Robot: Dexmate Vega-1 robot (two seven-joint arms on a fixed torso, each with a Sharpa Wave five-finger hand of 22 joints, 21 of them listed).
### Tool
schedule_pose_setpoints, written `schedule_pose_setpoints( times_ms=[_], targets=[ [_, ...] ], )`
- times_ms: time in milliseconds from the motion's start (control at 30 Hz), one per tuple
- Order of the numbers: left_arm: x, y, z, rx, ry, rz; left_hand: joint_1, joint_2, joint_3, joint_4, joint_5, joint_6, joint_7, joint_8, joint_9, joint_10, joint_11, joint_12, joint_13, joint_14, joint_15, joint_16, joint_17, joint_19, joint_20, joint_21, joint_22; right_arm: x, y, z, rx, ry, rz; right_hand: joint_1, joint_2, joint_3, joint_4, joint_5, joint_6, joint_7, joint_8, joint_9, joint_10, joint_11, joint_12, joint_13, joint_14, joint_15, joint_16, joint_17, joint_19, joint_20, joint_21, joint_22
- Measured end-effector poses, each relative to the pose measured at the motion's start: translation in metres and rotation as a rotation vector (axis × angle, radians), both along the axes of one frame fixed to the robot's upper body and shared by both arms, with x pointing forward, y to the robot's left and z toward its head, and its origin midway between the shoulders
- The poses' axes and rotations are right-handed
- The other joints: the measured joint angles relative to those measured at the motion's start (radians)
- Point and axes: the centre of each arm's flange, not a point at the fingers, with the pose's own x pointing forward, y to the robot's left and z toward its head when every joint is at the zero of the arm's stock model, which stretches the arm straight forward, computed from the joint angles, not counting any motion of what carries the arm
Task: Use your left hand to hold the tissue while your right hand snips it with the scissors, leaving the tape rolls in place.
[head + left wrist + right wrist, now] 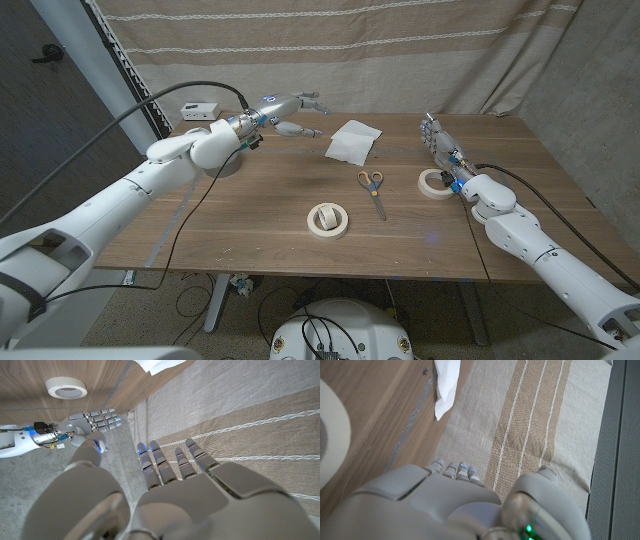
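Your tissue (352, 141) lies flat and white, a folded square turned slightly askew, in the upper middle of the head view on the wooden table (250, 215), untouched by either hand. Just below it the scissors (372, 186) lie with blades closed, orange handles toward the tissue and tips pointing down the frame. One tape roll (327, 220) sits at the centre, lower than the scissors; another tape roll (434, 183) sits to the right, right beside your right hand (435, 137), which stands with fingers straight, holding nothing. Your left hand (290, 109) hovers in the upper left of centre, above the table's far edge, fingers spread and empty, well apart from the tissue. The left wrist view shows what the head view cannot: the palm side of that hand with fingers extended toward the striped curtain (240, 415), and the right hand across the table. The right wrist view catches the tissue's corner lying on the table.
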Motion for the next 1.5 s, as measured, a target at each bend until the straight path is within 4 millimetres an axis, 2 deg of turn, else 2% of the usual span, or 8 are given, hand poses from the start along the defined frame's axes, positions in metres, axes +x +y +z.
schedule_pose_setpoints(
  times_ms=[100, 267, 367, 467, 933, 1133, 1500],
  targets=[
    [0.0, -0.004, 0.0, 0.018, -0.016, 0.001, 0.009, -0.003, 0.003, -0.003, 0.006, 0.0, 0.0, 0.0, -0.003, 0.0, 0.0, 0.0, 0.0, 0.0, 0.0, 0.0, 0.0, 0.006, 0.006, 0.0, 0.0, 0.0, 0.0, 0.0, 0.002, -0.001, 0.0, 0.0, 0.0, 0.0, 0.0, 0.0, 0.0, 0.0, 0.0, 0.0, 0.0, 0.0, 0.0, 0.0, 0.0, 0.0, 0.0, 0.0, 0.0, 0.0, 0.0, 0.0],
    [0.0, -0.011, 0.0, 0.052, -0.047, 0.005, 0.017, -0.004, 0.0, -0.009, 0.006, 0.0, 0.0, 0.0, -0.003, 0.0, 0.0, 0.0, 0.0, 0.0, 0.0, 0.0, 0.0, 0.011, 0.0, 0.004, 0.0, 0.0, -0.002, 0.0, 0.006, -0.001, -0.004, 0.0, 0.0, 0.0, 0.0, 0.0, 0.0, 0.0, 0.0, 0.0, 0.0, 0.0, 0.0, 0.0, 0.0, 0.0, 0.0, 0.0, 0.0, 0.0, 0.0, 0.0],
    [0.0, -0.017, 0.0, 0.066, -0.063, 0.001, 0.089, 0.031, 0.023, -0.013, 0.006, 0.015, -0.004, -0.009, -0.003, 0.018, 0.0, 0.0, -0.002, 0.01, -0.002, 0.0, 0.0, 0.011, 0.0, 0.004, 0.0, 0.0, -0.003, -0.001, 0.009, -0.001, -0.005, 0.0, 0.0, 0.0, 0.0, 0.0, 0.0, 0.0, 0.0, 0.0, 0.0, 0.0, 0.002, 0.0, 0.0, 0.0, 0.004, 0.0, 0.0, 0.0, 0.0, 0.0],
    [0.0, -0.02, 0.0, 0.074, -0.079, -0.001, 0.117, 0.046, 0.032, -0.012, 0.002, 0.02, -0.005, -0.012, -0.003, 0.025, 0.0, 0.0, -0.003, 0.011, -0.003, 0.0, 0.0, 0.011, 0.0, 0.004, 0.0, 0.001, -0.004, -0.001, 0.013, 0.0, -0.006, 0.0, 0.0, 0.0, 0.0, 0.0, 0.0, 0.0, 0.0, 0.0, 0.0, 0.0, 0.004, 0.0, 0.0, 0.0, 0.004, 0.0, 0.0, 0.0, 0.0, 0.0],
    [0.003, -0.035, -0.003, 0.138, -0.128, -0.014, 0.134, 0.031, 0.032, -0.012, -0.002, 0.038, -0.002, -0.012, -0.003, 0.036, 0.0, 0.0, -0.001, 0.025, 0.0, 0.0, 0.0, 0.011, 0.0, 0.004, 0.0, 0.002, -0.007, -0.003, 0.029, -0.003, -0.011, 0.005, 0.005, 0.003, -0.002, 0.0, 0.0, 0.0, 0.0, 0.0, 0.0, 0.0, 0.004, 0.0, 0.0, 0.0, 0.004, 0.0, -0.003, 0.003, 0.004, 0.0],
    [0.004, -0.041, -0.002, 0.168, -0.135, -0.023, 0.147, 0.018, 0.032, -0.012, -0.01, 0.065, -0.003, -0.012, 0.0, 0.068, -0.002, 0.006, 0.005, 0.036, 0.0, 0.0, 0.0, 0.011, 0.0, 0.004, 0.0, 0.003, -0.008, -0.003, 0.033, -0.005, -0.009, 0.005, 0.005, 0.003, -0.002, 0.0, 0.0, 0.0, 0.0, 0.0, 0.0, 0.0, 0.004, 0.0, 0.0, 0.0, 0.004, 0.0, -0.003, 0.004, 0.005, 0.0],
    [0.003, -0.055, -0.002, 0.235, -0.156, -0.037, 0.159, 0.02, 0.036, -0.008, -0.017, 0.109, -0.002, -0.003, 0.0, 0.095, -0.002, 0.01, 0.009, 0.039, -0.004, 0.0, 0.0, 0.011, 0.0, 0.004, 0.0, 0.004, -0.01, -0.002, 0.037, -0.012, -0.004, 0.005, 0.005, 0.006, -0.005, 0.0, 0.0, 0.0, 0.004, 0.0, 0.0, 0.0, 0.004, 0.0, 0.0, 0.0, 0.004, 0.0, -0.003, 0.003, 0.005, 0.0]
  ],
)
